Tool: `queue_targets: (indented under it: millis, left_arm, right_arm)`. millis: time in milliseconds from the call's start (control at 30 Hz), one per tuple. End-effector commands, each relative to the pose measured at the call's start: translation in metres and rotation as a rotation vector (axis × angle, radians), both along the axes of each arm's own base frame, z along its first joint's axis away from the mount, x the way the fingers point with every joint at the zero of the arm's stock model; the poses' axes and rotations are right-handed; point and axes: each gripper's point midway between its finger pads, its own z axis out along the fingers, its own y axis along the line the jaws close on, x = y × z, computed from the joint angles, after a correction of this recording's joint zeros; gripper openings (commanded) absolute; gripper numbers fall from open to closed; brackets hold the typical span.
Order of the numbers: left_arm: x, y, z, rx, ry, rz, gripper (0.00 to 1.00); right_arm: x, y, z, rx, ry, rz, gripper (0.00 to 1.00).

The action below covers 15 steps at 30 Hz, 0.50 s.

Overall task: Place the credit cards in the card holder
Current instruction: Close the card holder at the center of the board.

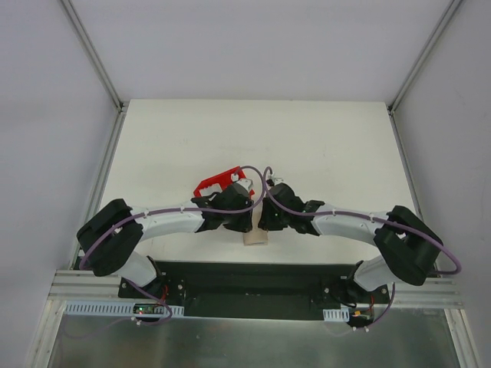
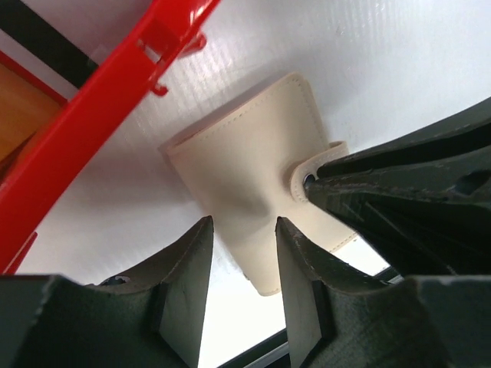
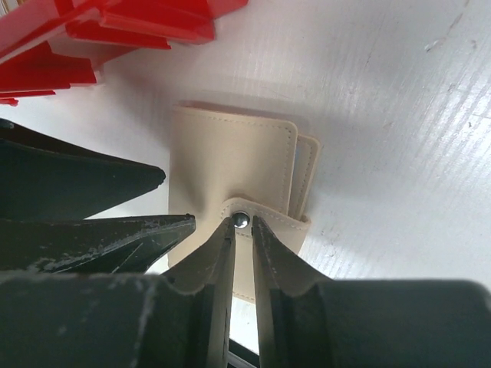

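The tan card holder [image 1: 255, 238] lies folded shut on the white table between my two grippers. It shows in the left wrist view [image 2: 245, 161] and the right wrist view [image 3: 230, 153]. My left gripper [image 1: 244, 221] is partly shut, its fingertips [image 2: 244, 224] at the holder's edge. My right gripper [image 1: 265, 220] is nearly shut, its fingertips [image 3: 242, 222] pinching the snap tab at the round stud [image 3: 241, 220]. Its fingers [image 2: 383, 192] also show in the left wrist view. No credit cards are in view.
The red two-compartment bin [image 1: 216, 184] stands just behind and left of the holder, close to the left gripper; it also shows in the left wrist view [image 2: 100, 92] and the right wrist view [image 3: 115, 31]. The table's dark front rail [image 1: 245, 276] runs just in front.
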Motion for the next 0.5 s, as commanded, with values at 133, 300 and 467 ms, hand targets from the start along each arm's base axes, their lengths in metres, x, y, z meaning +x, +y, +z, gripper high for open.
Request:
queue_targets:
  millis: [133, 300, 467]
  left_arm:
    - [-0.0121, 0.0125, -0.0086, 0.033, 0.015, -0.013, 0.37]
    - [-0.0116, 0.0123, -0.0115, 0.043, 0.018, -0.012, 0.37]
    - [-0.0113, 0.0080, -0.0156, 0.051, 0.030, -0.021, 0.35]
  right_arm:
    - [0.0041, 0.0143, 0.0078, 0.035, 0.002, 0.037, 0.17]
    - [0.0045, 0.0147, 0.0086, 0.035, 0.000, 0.039, 0.17]
    - [0.0037, 0.0148, 0.0017, 0.011, 0.024, 0.044, 0.16]
